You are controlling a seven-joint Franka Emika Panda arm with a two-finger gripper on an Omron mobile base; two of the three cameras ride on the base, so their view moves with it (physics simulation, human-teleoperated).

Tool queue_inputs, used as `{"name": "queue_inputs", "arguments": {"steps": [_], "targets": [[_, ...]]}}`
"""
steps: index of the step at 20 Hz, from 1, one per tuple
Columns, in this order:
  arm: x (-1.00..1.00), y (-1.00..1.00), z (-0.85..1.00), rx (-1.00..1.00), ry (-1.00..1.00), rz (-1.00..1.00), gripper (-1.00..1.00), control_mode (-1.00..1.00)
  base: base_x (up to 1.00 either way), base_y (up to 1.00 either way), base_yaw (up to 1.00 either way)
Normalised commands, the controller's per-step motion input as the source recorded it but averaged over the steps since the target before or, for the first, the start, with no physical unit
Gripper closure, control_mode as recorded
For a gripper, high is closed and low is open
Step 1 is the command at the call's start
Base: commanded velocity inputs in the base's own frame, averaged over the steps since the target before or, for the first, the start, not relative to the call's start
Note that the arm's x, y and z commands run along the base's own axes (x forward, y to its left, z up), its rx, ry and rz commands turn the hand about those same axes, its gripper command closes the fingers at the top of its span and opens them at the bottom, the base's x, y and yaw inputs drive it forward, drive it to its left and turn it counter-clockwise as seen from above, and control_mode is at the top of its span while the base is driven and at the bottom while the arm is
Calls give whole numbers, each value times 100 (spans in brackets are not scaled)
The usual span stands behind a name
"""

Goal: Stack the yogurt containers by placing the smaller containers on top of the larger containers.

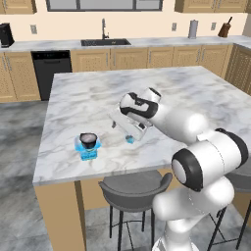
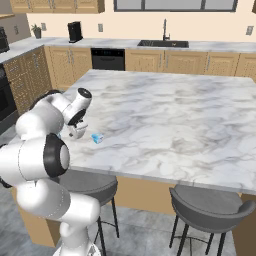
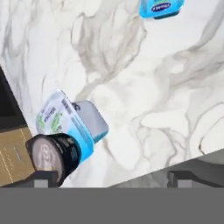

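I have the island [image 1: 88,98] under the arm. The tub [image 1: 88,149] sits near its front edge with the black cup [image 1: 88,140] already on top. The tiny cup [image 1: 130,139] stands apart on the marble, just below my gripper [image 1: 128,128], whose jaws are spread wide and empty; I'd descend onto it.

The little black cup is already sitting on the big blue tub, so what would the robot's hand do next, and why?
Probably drop toward the tiny blue cup and close on it. The black cup already sits on the squarish blue tub, while the tiny cup stands alone on the marble counter, and the hand hangs open near it, holding nothing.
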Motion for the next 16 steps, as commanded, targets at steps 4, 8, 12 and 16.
{"name": "queue_inputs", "arguments": {"steps": [4,8,12,16], "targets": [[0,-33,0,-22,14,-1,-100,-100,0,0,0],[6,-32,0,-20,7,0,-100,-100,0,0,0],[8,-36,-1,-16,2,0,-100,-100,0,0,0],[18,-37,-16,-11,0,0,-100,-100,0,0,0]]}}
